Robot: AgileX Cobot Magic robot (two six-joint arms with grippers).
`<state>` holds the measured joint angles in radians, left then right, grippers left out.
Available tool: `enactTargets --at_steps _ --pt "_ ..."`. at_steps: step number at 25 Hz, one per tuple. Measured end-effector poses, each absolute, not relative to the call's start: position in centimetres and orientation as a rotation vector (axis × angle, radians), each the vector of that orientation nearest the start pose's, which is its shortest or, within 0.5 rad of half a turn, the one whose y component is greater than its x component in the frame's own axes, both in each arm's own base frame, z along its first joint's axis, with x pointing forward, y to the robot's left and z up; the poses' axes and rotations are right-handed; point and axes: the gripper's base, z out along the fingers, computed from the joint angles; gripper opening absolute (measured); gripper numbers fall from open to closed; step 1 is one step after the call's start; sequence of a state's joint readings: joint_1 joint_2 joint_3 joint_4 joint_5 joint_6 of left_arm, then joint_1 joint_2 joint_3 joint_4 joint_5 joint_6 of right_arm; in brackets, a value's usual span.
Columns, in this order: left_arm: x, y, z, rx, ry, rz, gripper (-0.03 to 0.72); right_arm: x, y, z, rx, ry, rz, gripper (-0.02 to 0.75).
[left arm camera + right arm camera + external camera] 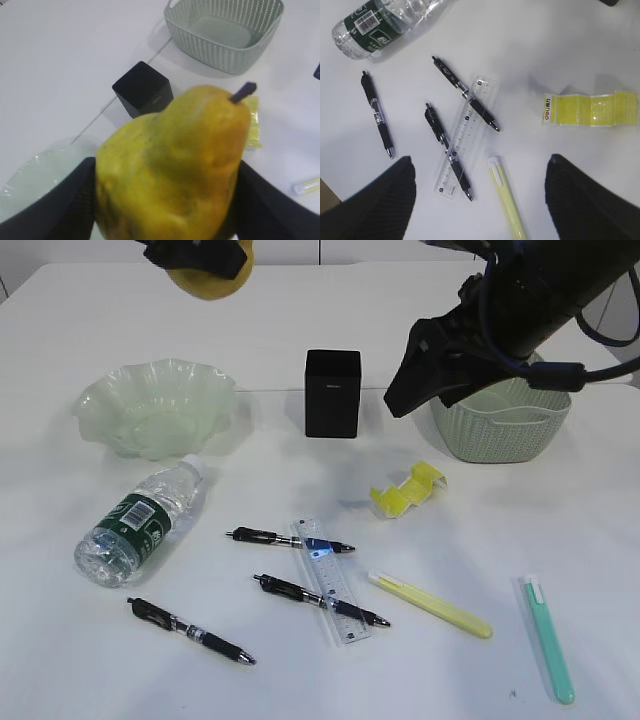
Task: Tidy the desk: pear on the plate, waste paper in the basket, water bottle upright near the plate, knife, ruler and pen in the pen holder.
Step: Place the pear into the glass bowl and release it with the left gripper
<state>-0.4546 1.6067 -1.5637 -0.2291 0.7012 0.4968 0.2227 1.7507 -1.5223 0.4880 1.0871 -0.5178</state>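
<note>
The left gripper (pixel 165 200) is up high at the back left, jaws clamped on either side of the pear (pixel 172 165), its stem pointing up and to the right in the wrist view. Below it sits the plate (pixel 155 405), with nothing in it. The right gripper (pixel 480 195) hangs above the middle of the desk (pixel 90 320) with its jaws spread wide and nothing between them.

The water bottle (pixel 140 522) lies on its side just in front of the plate. The pen holder (pixel 332 393) stands upright between plate and basket (pixel 500 425). The ruler (pixel 332 581) lies across two black pens (pixel 290 539), and a third pen lies apart near the front left. A folded yellow strip (pixel 407 490), perhaps the waste paper, lies in front of the basket. A yellow knife (pixel 430 604) and a teal one (pixel 548 637) lie to the right.
</note>
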Motion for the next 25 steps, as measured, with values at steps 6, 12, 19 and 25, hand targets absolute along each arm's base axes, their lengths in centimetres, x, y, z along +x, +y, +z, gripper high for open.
enactTargets --at_steps 6,12,19,25 --pt "33.0 -16.9 39.2 0.829 1.971 -0.265 0.503 35.4 11.9 30.4 -0.74 2.583 0.573 0.594" --pt "33.6 -16.9 40.1 0.749 1.873 -0.266 0.503 35.4 11.9 30.4 -0.722 2.592 0.576 0.594" --pt "34.6 -16.8 40.1 0.589 1.738 -0.279 0.503 35.4 11.9 30.4 -0.717 2.595 0.575 0.594" --pt "35.1 -16.1 37.3 0.434 1.679 -0.262 0.503 35.4 11.9 30.4 -0.714 2.595 0.575 0.594"
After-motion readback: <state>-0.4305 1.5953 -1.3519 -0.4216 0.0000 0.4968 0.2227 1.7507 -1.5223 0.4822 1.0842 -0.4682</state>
